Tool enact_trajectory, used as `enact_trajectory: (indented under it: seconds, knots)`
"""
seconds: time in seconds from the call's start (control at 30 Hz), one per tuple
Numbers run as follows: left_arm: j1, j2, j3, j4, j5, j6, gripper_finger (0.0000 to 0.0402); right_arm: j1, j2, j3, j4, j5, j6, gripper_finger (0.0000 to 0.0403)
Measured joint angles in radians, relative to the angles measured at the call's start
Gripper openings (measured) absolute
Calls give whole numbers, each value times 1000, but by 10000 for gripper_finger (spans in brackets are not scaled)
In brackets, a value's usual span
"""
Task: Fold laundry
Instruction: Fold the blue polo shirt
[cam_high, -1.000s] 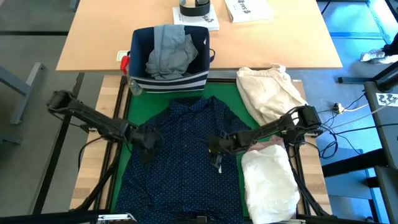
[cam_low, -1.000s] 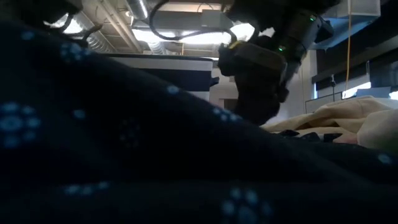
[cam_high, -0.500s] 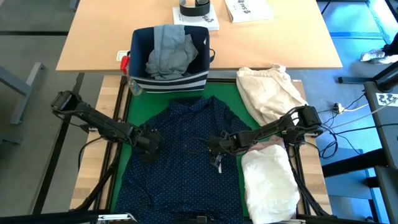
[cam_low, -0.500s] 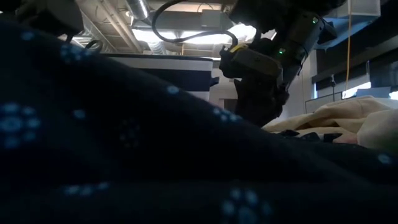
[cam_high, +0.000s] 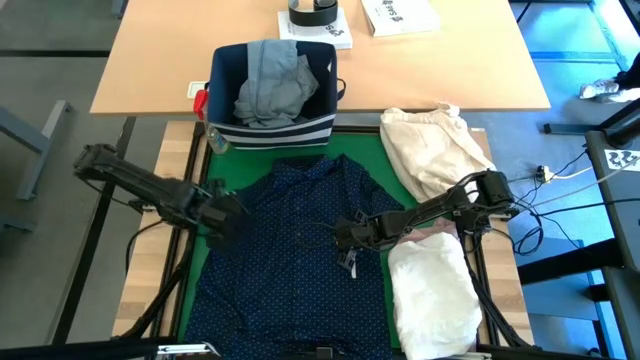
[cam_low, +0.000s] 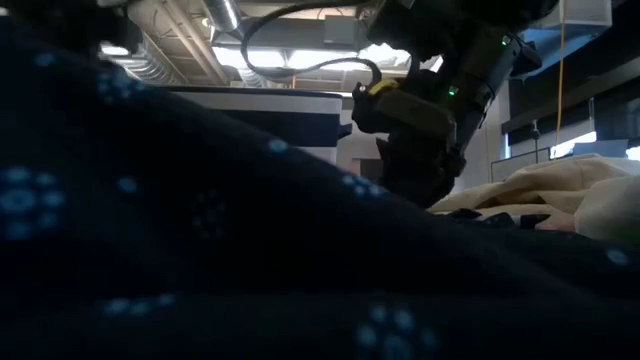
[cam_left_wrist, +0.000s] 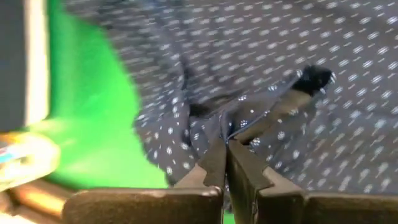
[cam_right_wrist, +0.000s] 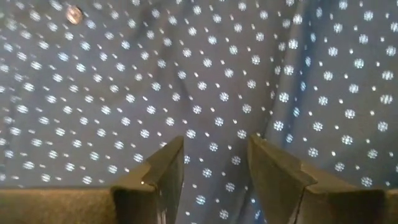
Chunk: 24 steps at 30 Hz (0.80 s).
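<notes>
At about 9 o'clock of the green mat (cam_high: 197, 245), the left hand (cam_high: 224, 213) — fingers pressed together on a raised fold of the navy white-dotted shirt (cam_high: 290, 255), at its left edge near the sleeve. In the left wrist view, two dark fingers (cam_left_wrist: 239, 171) meeting with dotted cloth pinched between, the fabric pulled up into a small ridge, green mat beside it.

At the centre, the navy white-dotted shirt spread flat over most of the mat, collar towards 12 o'clock, hem running off at 6 o'clock. Filling the lower half or so of the low view, dark and close.

At 12 o'clock, just beyond the collar, a navy fabric bin with white stripes (cam_high: 270, 128) on the edge of the wooden desk (cam_high: 160, 60), light grey jeans (cam_high: 272, 82) heaped inside it.

Slightly to 3 o'clock of centre, the right hand (cam_high: 345, 236) low over the shirt's right half — fingers spread, dotted cloth visible in the gap between them in the right wrist view (cam_right_wrist: 214, 162), nothing gripped. Whether the tips touch the fabric, cannot tell.

At 2 o'clock, a cream-beige cloth bundle (cam_high: 432, 148) lying partly on the mat's corner. At 4 to 5 o'clock, a white shirt (cam_high: 432, 300) bunched beside the navy shirt's right edge, a strip of pale pink top (cam_high: 436, 238) showing just above it, under the right arm.
</notes>
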Motion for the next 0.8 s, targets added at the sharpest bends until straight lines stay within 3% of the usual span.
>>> enact_trajectory:
  seconds: [0.13,0.33,0.63,0.8]
  knots:
    - [10,-98,68,-163,-37,-67,2,0,10,0,1,0,-3,175]
    - [55,-227,77,-353,-122,-178,2,0,25,0,9,0,-5,175]
    - [133,-333,73,-344,-97,42,6,0,25,0,24,-8,-4,175]
    - [165,-336,73,-343,-93,179,48,0,25,0,26,-8,-4,175]
